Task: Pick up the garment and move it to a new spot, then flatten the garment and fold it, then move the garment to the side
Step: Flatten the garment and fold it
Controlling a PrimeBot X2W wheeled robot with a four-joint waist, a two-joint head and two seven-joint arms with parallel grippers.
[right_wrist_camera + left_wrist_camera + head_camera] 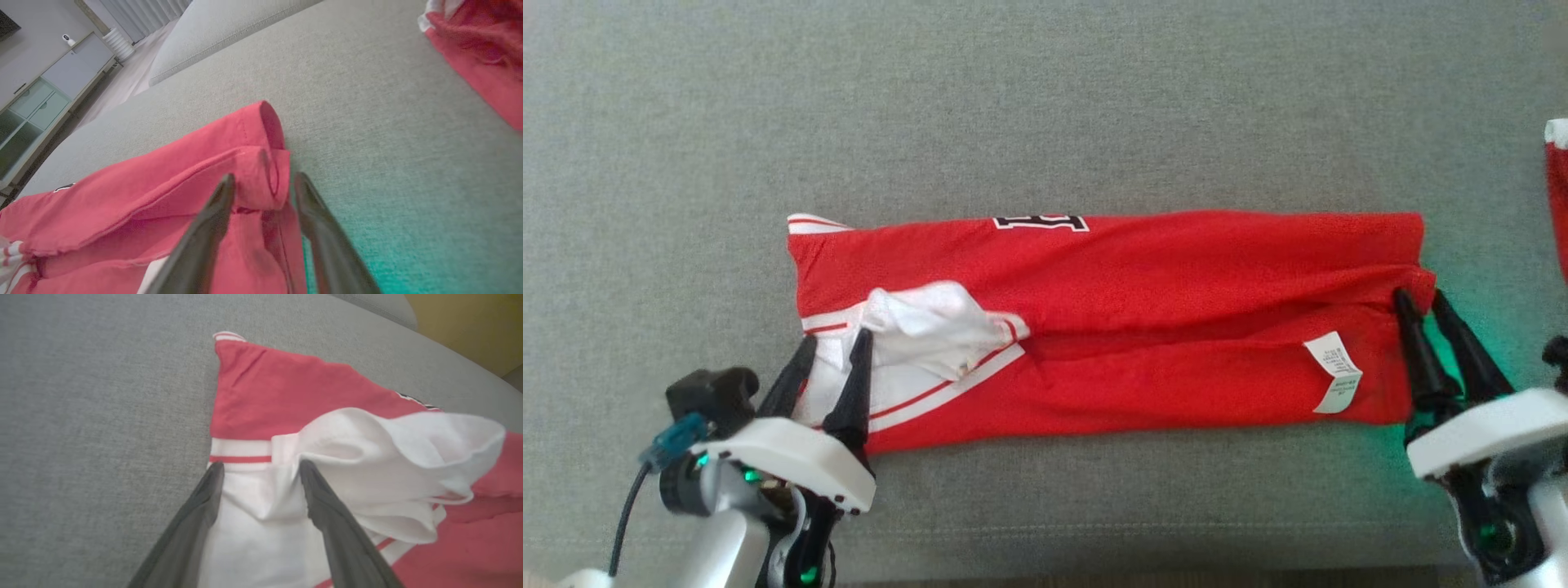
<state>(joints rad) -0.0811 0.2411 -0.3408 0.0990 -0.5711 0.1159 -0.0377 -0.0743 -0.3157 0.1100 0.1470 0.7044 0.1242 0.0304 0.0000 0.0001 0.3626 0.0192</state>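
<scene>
A red garment (1143, 294) with white trim lies folded into a long band across the grey cushion (1045, 106). My left gripper (837, 343) is open at its left end, fingers straddling the white striped edge (261, 490), beside a rumpled white flap (400, 457). My right gripper (1419, 298) is open at the right end, its fingers on either side of the folded red hem (265, 179). A white care label (1334, 371) lies on the lower layer near the right end.
A second red and white cloth (1556, 196) lies at the cushion's right edge, also seen as red cloth (478, 53) beyond my right gripper. A back cushion (229, 28) rises behind, with a cabinet (45, 94) on the floor past it.
</scene>
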